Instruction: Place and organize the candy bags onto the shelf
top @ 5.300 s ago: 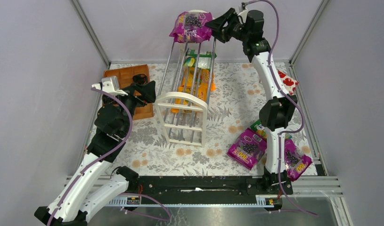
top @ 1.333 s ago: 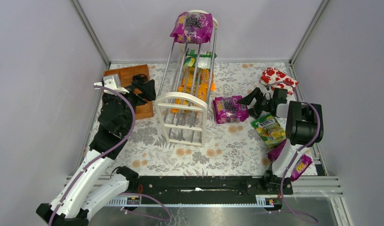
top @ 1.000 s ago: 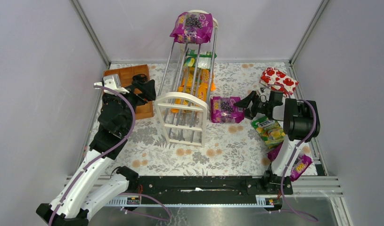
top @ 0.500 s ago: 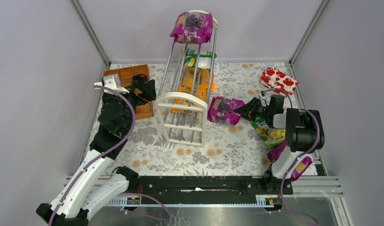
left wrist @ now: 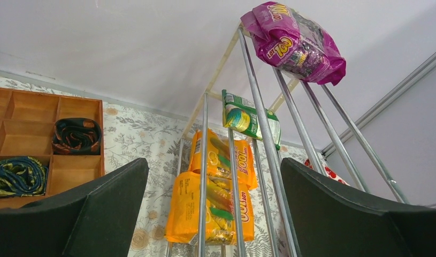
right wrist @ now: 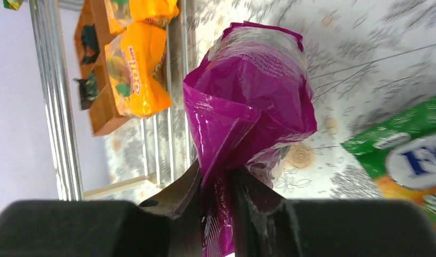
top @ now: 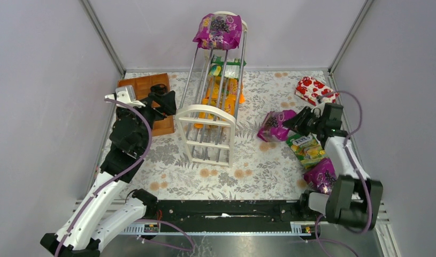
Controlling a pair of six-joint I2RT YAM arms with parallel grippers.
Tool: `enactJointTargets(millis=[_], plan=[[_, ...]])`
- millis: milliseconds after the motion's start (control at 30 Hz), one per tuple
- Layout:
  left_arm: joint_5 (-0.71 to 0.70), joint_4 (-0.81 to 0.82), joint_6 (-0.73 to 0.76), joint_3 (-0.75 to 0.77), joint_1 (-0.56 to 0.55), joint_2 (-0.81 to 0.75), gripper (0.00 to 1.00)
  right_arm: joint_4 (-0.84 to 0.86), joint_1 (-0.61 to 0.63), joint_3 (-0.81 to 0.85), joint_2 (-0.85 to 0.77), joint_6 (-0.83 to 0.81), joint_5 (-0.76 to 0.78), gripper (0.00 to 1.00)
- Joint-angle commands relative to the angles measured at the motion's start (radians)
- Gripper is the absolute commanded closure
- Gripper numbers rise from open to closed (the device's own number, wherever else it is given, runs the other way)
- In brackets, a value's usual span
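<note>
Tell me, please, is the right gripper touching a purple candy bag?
Touching: the right wrist view shows the right gripper pinching the purple candy bag.

The purple bag (right wrist: pixel 247 107) pinched in my right fingers (right wrist: pixel 175 201) is thin glossy plastic, creased and crumpled at the grip and partly see-through higher up. Those fingers look dark and matt. My left fingers (left wrist: pixel 98 214) are matt black with a fine grain. The shelf (top: pixel 205 107) has smooth cream-coloured end frames and shiny silver metal rods (left wrist: pixel 258 134). The orange bags (left wrist: pixel 210 214) and the green bag (top: pixel 307 149) are shiny plastic film. The tray (left wrist: pixel 23 134) is brown wood with a dull satin finish, holding what look like patterned cloth rolls (left wrist: pixel 76 135). The surface (top: pixel 247 166) wears a matt floral print.
</note>
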Motion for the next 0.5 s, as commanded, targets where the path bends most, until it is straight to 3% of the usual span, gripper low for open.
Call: enactJointTargets(millis=[0,233,467], plan=[[0.021,0.016,-0.002,0.003,0.002,-0.019,0.01,-0.284,-0.002,0.191,-0.190,-0.161,0.179,0.95],[0.009,0.016,-0.001,0.003,0.000,-0.021,0.01,-0.290,0.000,0.431,-0.223,-0.056,0.115,0.97],[-0.011,0.016,0.003,0.002,-0.002,-0.030,0.01,0.064,0.034,0.779,-0.107,0.317,-0.114,0.98]])
